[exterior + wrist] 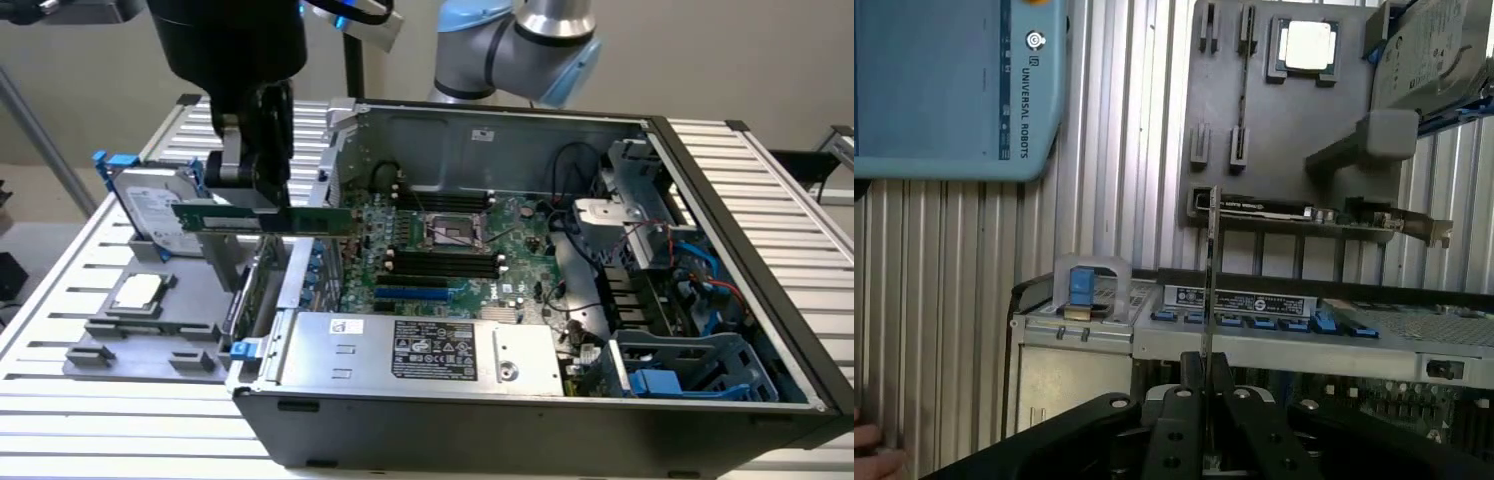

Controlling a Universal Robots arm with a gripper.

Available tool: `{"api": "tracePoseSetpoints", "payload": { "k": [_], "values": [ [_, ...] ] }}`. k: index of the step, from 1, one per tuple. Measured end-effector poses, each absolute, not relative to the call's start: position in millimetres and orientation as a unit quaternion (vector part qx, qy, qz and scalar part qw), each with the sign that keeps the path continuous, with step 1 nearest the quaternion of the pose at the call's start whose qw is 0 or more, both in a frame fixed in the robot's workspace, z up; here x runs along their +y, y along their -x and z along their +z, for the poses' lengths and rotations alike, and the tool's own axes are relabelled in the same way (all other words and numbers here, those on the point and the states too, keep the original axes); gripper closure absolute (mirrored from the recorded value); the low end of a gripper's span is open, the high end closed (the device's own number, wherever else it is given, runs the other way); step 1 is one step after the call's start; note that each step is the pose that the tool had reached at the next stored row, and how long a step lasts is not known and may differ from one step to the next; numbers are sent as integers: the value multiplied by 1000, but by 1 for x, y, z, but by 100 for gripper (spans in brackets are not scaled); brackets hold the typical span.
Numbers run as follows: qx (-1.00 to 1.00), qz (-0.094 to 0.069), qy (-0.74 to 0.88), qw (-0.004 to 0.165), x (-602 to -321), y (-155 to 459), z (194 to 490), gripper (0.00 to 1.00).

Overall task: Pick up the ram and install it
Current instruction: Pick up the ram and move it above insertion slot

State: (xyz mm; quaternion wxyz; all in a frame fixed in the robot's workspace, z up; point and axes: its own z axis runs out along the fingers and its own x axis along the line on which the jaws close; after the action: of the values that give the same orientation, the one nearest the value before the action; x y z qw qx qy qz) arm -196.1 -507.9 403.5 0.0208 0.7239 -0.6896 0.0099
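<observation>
We have the pick-up done: the gripper (254, 198) is clamped on the ram (287, 220). We hold the stick level in the air above the left wall of the computer case (534, 420), clear of the grey fixture tray (147, 335) further left. In the wrist view the stick stands edge-on between the closed fingers (1179, 420). Installing is left. The black slots (441, 263) on the motherboard (521, 235) lie to the right, well apart from the ram, and we judge them empty.
</observation>
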Motion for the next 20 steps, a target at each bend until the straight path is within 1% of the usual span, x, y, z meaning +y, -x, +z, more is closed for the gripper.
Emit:
{"api": "tracePoseSetpoints", "payload": {
  "k": [20],
  "values": [
    [-690, 10, -724, 21, -483, 118, 402, 86]
  ]
}}
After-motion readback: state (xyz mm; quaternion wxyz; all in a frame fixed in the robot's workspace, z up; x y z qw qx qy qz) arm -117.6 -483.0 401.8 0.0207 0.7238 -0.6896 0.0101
